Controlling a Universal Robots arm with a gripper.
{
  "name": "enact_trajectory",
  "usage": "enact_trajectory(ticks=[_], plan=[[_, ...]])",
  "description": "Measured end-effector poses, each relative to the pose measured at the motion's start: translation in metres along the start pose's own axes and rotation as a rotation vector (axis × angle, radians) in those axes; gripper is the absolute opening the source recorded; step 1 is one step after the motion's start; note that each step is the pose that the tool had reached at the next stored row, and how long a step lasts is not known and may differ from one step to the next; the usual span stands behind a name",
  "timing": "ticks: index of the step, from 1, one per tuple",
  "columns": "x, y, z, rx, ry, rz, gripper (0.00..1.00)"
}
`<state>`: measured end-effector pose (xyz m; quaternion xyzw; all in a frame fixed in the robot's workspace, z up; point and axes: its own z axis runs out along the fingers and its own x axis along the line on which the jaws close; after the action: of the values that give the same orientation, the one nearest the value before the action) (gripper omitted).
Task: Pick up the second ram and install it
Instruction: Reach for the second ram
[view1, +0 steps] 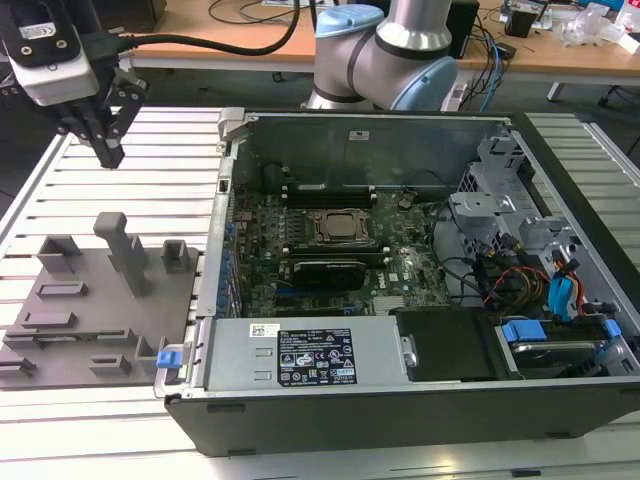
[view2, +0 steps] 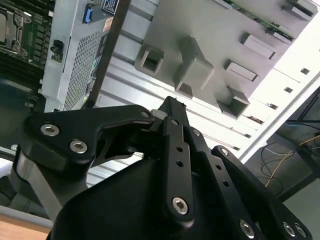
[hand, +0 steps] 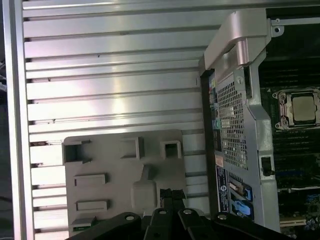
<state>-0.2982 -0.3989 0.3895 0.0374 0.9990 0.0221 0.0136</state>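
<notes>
My end effector hangs over the counter near the grey tray, fingers pressed together on nothing. The second ram lies in a tray slot, on the side away from the computer case.

The black gripper hangs over a grey plastic block tray on the ribbed aluminium desk, near an open silver computer case.

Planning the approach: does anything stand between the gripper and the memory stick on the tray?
A tall grey post on the tray seems to stand between the raised gripper and the memory stick at the tray's opposite edge. Nothing visible covers the stick.
</notes>
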Motion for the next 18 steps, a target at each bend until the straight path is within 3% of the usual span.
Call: enact_trajectory(ticks=[7,11,15,18], plan=[[0.022,-0.0017,0.0003,0.0,0.0,0.0,0.11],[0.0291,-0.0022,0.0004,0.0,0.0,0.0,0.11],[0.0458,-0.0035,0.0007,0.0,0.0,0.0,0.11],[0.0513,-0.0118,0.0008,0.0,0.0,0.0,0.11]])
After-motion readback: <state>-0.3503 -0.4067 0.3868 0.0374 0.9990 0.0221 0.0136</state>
